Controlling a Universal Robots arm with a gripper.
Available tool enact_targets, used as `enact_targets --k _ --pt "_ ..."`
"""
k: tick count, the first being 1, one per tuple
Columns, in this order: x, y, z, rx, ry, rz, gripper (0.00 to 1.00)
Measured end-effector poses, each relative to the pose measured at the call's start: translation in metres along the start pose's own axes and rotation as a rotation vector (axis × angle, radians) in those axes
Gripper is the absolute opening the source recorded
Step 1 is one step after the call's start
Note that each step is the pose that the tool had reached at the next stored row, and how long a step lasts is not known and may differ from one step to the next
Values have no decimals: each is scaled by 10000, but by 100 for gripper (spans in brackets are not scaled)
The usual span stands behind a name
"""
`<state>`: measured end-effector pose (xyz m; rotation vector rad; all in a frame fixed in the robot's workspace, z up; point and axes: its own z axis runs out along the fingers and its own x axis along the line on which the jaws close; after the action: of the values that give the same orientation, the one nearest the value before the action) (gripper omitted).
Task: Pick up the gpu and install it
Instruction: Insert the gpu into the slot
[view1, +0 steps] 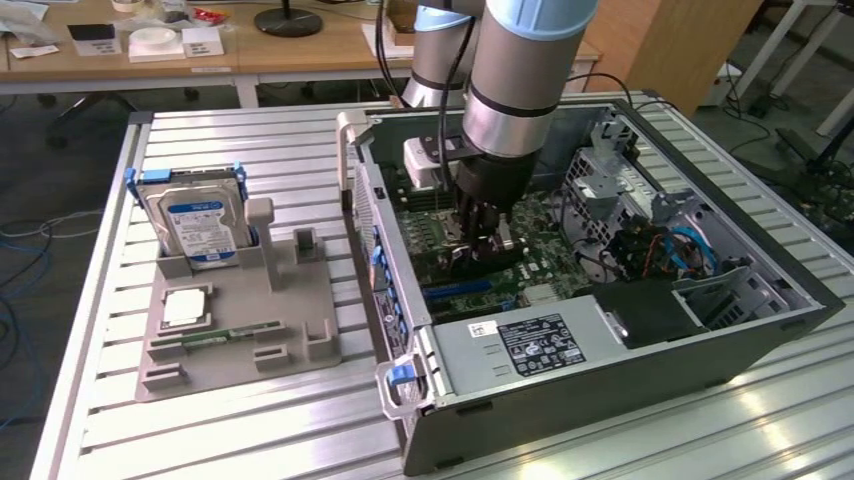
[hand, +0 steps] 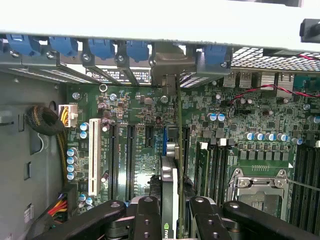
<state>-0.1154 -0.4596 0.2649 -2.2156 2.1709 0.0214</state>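
The gpu (hand: 169, 190) stands on edge between my fingers (hand: 146, 220), its thin pale edge and a green logo facing the wrist camera. My gripper (hand: 172, 222) is shut on it. The card runs along the blue expansion slot (hand: 164, 142) of the green motherboard (hand: 140, 160) toward the case's rear slot wall (hand: 172, 62). Whether it sits in the slot I cannot tell. In the exterior view my gripper (view1: 481, 240) reaches down inside the open computer case (view1: 747, 330), and the gpu (view1: 467, 265) shows as a dark shape under it, above the blue slot (view1: 454, 290).
On the exterior view's left, a grey holder tray (view1: 307, 330) carries a silver hard drive with a blue label (view1: 198, 225), a processor chip (view1: 183, 306) and a slim green memory stick (view1: 220, 337). The power supply (view1: 534, 342) fills the case's near end; drive cages and cables (view1: 667, 250) stand on the right.
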Motion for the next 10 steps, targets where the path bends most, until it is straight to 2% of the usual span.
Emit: enact_targets --k 10 --pt "0 -7 0 -2 -1 2 27"
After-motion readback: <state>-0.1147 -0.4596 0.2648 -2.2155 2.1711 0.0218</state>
